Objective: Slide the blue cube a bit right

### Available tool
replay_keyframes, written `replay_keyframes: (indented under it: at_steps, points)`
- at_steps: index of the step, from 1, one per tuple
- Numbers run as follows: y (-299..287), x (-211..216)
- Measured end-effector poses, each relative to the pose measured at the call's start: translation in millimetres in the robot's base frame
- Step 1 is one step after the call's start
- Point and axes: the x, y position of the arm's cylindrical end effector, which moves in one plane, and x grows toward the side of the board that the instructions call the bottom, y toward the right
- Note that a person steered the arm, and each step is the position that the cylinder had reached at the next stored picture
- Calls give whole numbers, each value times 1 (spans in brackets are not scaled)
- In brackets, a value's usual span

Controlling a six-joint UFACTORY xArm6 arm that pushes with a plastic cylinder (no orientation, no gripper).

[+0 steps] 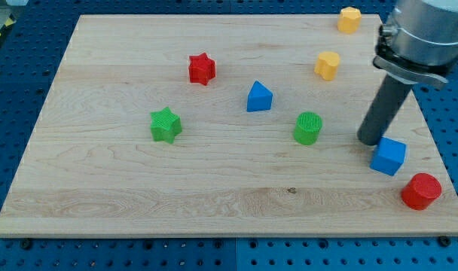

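The blue cube [388, 156] lies on the wooden board [138, 196] near the view's right edge, a little below the middle. My tip [370, 141] rests on the board right at the cube's upper left corner, touching it or nearly so. The dark rod rises from there toward the view's upper right into the arm's grey body.
A red cylinder [421, 190] lies just below and right of the cube. A green cylinder [308, 128] lies left of the tip. A blue triangular block [259, 97], a red star [202, 68], a green star [166, 125] and two yellow blocks [328, 65] [349, 19] lie further off.
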Motion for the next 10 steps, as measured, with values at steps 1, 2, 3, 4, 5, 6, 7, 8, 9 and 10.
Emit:
replay_keyframes:
  at_steps: [1, 2, 3, 4, 5, 6, 7, 8, 9, 10]
  points:
    - [4, 0]
    - [-52, 0]
    - [-82, 3]
    - [-82, 15]
    - [-67, 23]
    - [-44, 23]
    - [-28, 29]
    - [-18, 29]
    - [-8, 37]
    - [-5, 39]
